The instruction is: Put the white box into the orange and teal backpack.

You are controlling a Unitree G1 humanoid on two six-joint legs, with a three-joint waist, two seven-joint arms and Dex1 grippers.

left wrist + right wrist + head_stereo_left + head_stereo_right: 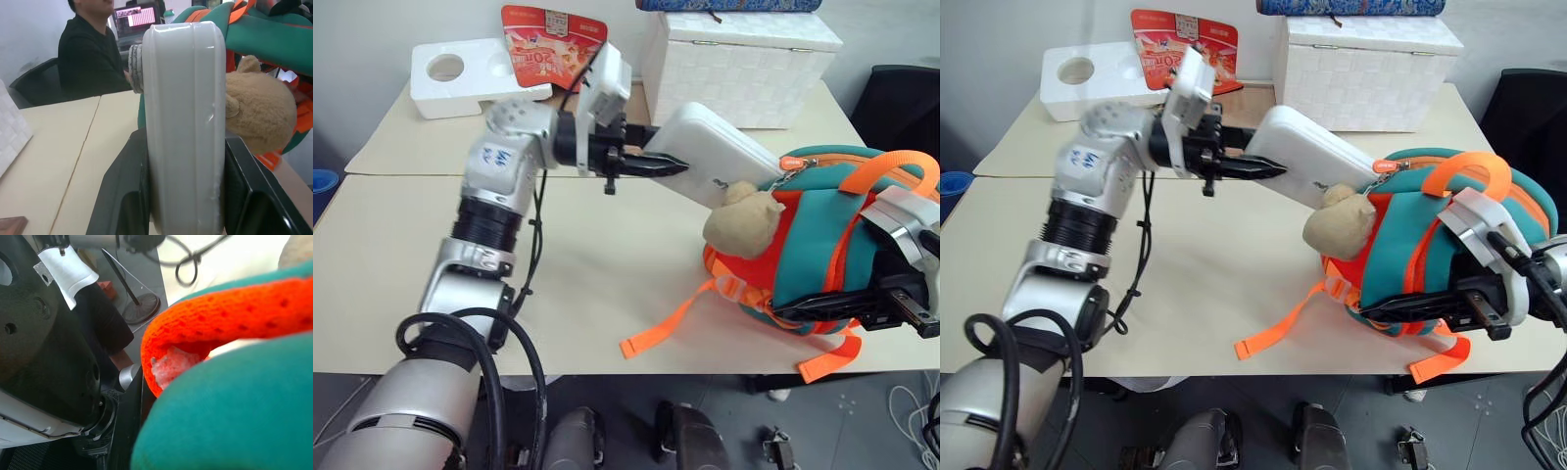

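We note a pale beige table (pixel 401 284), made of two tops butted together with a seam running across, set against a light wall. At its far edge sit a white foam block (pixel 460 78) with a round hole, a red printed packet (pixel 553 44) bearing large digits that look like "20" (the rest is too small to read), and a white woven chest (pixel 739 69). In the left wrist view a person in dark clothes (pixel 90 58) sits before a lit monitor (pixel 137 17).

The left gripper (pixel 661 164) clamps one end of the white box (pixel 720 157), whose far end touches the top of the orange and teal backpack (pixel 822 245), just above its tan plush toy (pixel 744 220). The box's dark lettering is illegible. The right gripper (pixel 1386 311) is closed on the backpack's lower edge.
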